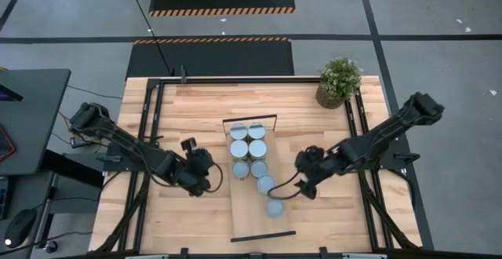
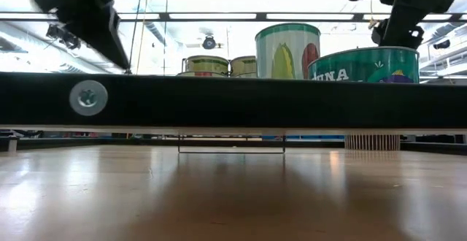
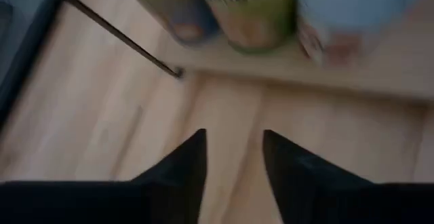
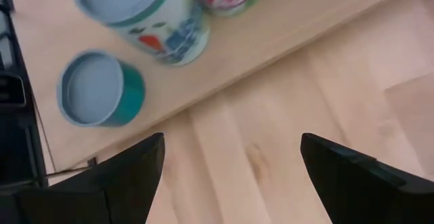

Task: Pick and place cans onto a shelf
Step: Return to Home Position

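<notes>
The far half of the shelf (image 1: 248, 217) is filled by the cans (image 1: 256, 149), packed in pairs, with two more strung toward 5 o'clock. Bare board is left at 6 and 7 o'clock. The shelf is flanked closely at 9 o'clock by the left gripper (image 1: 216, 179) and at 3 o'clock by the right gripper (image 1: 303, 185). Open tabletop (image 1: 188, 110) is found at 10 o'clock. A potted plant (image 1: 339, 81) stands at 1 o'clock.

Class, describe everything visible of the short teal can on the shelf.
The teal can is short and wide, seemingly metal, with a rimmed pale blue-grey top and teal label lettered "UNA". It stands upright at the row's end on the shelf, just apart from a taller can, touching only the shelf.
</notes>
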Controlling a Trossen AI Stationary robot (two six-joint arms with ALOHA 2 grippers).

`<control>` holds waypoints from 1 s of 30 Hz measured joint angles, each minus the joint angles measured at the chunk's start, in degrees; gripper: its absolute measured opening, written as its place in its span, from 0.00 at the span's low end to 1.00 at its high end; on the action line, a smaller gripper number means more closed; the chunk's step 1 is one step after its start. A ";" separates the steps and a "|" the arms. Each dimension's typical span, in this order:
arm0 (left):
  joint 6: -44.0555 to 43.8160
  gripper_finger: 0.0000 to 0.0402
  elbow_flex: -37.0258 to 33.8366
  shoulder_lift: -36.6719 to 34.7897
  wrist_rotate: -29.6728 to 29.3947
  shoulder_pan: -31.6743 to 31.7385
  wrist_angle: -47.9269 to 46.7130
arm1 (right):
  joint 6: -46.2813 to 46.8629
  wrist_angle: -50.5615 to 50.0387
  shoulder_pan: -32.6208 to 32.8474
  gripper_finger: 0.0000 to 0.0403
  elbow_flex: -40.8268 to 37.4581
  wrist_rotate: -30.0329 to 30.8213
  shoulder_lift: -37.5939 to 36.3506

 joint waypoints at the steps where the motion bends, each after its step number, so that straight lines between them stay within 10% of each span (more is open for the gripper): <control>1: 0.73 0.34 0.00 -1.38 -0.83 0.53 0.00 | -0.31 1.06 -0.24 0.87 -1.75 0.66 -2.01; 8: 9.76 0.03 -0.35 -9.99 -6.30 4.42 7.00 | -4.72 11.46 -4.18 0.87 -15.03 -0.29 -16.18; 15: 24.43 0.01 -12.45 -13.68 7.02 6.95 39.76 | -10.03 24.16 -8.43 0.88 -27.00 -0.66 -28.33; 30: 44.63 0.01 -37.45 -37.45 22.62 18.83 72.62 | -30.02 28.86 -18.75 0.88 -32.45 -2.60 -49.50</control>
